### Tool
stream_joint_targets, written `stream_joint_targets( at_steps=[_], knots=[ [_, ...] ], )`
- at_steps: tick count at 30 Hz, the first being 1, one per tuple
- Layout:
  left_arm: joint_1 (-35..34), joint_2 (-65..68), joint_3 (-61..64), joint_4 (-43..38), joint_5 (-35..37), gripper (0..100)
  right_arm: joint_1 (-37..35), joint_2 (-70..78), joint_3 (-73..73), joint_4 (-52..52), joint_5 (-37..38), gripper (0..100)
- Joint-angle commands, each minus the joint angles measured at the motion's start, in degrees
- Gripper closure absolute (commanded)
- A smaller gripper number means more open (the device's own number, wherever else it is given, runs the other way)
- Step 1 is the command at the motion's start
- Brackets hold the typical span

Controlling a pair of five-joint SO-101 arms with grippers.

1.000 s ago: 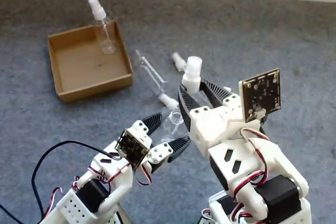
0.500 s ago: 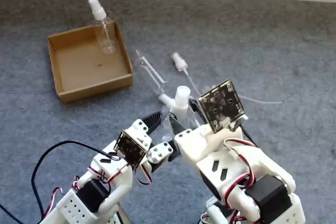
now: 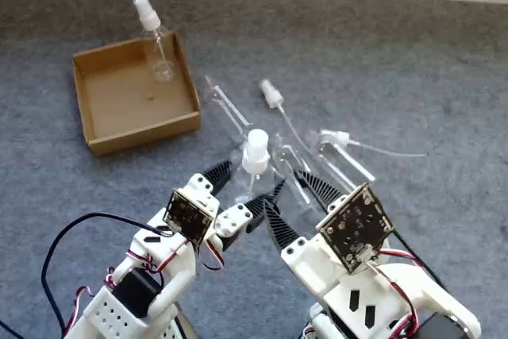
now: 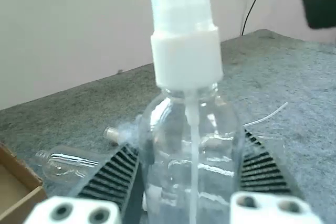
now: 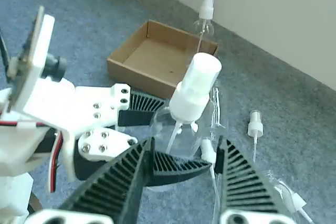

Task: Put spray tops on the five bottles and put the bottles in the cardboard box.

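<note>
A clear bottle [image 3: 248, 184] [image 4: 189, 150] stands upright with my left gripper [image 3: 242, 188] [image 4: 189, 187] shut on its body. A white spray top [image 3: 255, 152] [image 4: 184, 51] [image 5: 195, 90] sits on its neck, its tube hanging inside. My right gripper [image 3: 292, 196] [image 5: 185, 141] stands open just beside this bottle, on the near right, holding nothing. The cardboard box [image 3: 143, 134] [image 5: 137, 72] lies at the far left. Another capped bottle [image 3: 156, 41] [image 5: 203, 22] stands at its far corner.
A bare bottle [image 3: 224, 107] lies right of the box. A loose spray top [image 3: 272, 94] [image 5: 255, 127] lies beyond the grippers. Another spray top with a long tube [image 3: 335, 139] and a clear bottle [image 3: 349, 166] lie to the right. Grey carpet stretches around.
My right gripper brought the spray top down and to the left onto the bottle in the left gripper, let it go and drew back. The left gripper shifted slightly.
</note>
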Motion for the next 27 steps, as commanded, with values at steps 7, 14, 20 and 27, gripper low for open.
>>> stream_joint_targets(
  at_steps=[7,14,20,27],
  knots=[
    [-5.49,-0.66,0.31,-4.04,0.44,91,0.22,-0.22,9.54,0.57,0.88,82.9],
    [-12.44,-0.66,1.27,-10.99,0.62,91,0.22,-0.22,20.26,-9.36,0.88,99.8],
    [-15.25,-0.66,1.19,-12.48,0.62,91,-0.22,-0.22,29.67,-18.59,0.53,99.3],
    [-15.87,-0.66,1.19,-12.48,0.7,91,-0.22,-0.22,40.04,-31.52,0.53,99.3]
  ],
)
